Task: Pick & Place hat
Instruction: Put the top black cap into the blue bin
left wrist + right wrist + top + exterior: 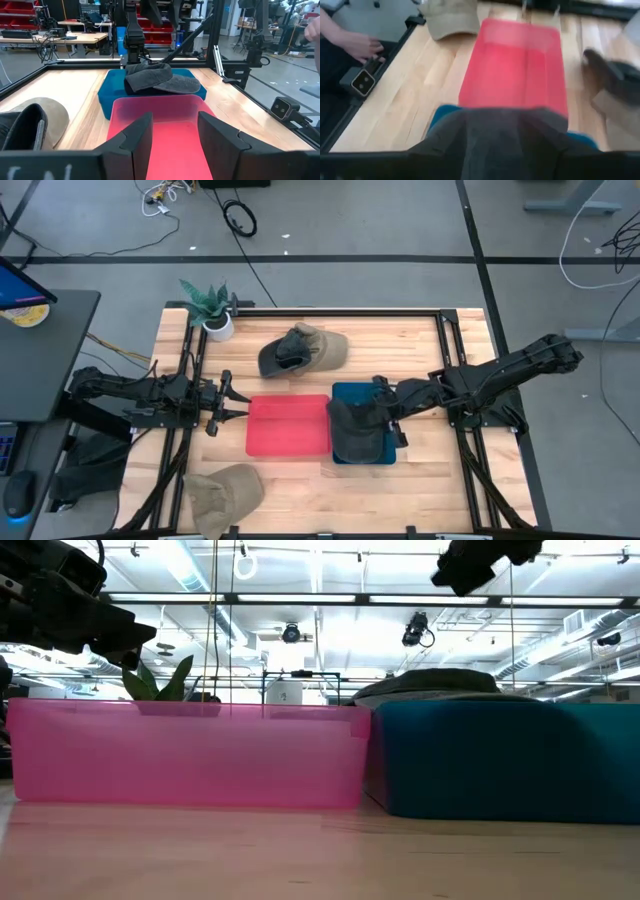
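Note:
A dark grey hat (355, 435) (160, 80) lies draped over the blue bin (345, 392) (107, 92), right of the red bin (290, 425). My right gripper (385, 408) reaches in from the table's right and stands at the hat's right end, part open. In the right wrist view the hat (505, 140) fills the foreground and the fingers show dark in front of it. My left gripper (240, 402) (175, 125) hangs open at the red bin's left edge, touching nothing. My right gripper is open over the dark grey hat at its right-hand end (137, 67), coming down on it slanting from the table's right. The fingers are apart, so there is no hold on the hat. The hat rests across the top of the blue bin, brim toward the table's near edge.
A tan hat with a dark lining (300, 350) lies toward the far edge, and another tan hat (225, 492) sits at the near left edge. A potted plant (212, 310) stands at the far left corner. A person's hand (357, 45) rests just off the table's edge.

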Controlling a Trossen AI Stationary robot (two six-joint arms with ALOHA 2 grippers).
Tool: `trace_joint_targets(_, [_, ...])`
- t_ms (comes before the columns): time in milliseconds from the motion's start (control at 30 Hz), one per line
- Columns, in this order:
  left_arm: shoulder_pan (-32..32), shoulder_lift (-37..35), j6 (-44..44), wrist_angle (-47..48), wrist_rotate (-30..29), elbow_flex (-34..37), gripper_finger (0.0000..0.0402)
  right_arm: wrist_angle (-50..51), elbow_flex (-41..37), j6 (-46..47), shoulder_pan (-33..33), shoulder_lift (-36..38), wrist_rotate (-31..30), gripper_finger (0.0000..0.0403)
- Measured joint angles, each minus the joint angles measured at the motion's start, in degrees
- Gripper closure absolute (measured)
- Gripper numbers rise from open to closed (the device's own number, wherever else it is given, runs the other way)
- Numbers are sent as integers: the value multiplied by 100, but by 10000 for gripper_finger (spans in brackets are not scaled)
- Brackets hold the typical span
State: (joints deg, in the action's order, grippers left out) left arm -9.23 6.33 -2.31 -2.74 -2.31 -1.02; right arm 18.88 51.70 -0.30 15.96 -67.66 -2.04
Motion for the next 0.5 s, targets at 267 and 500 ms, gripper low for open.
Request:
trace_joint_targets(267, [2, 2, 0, 0, 0, 2, 241, -888, 11, -532, -61, -251, -78, 225])
trace_joint_targets(500, [1, 4, 0, -7, 2, 0, 241, -1190, 234, -728, -339, -993, -93, 224])
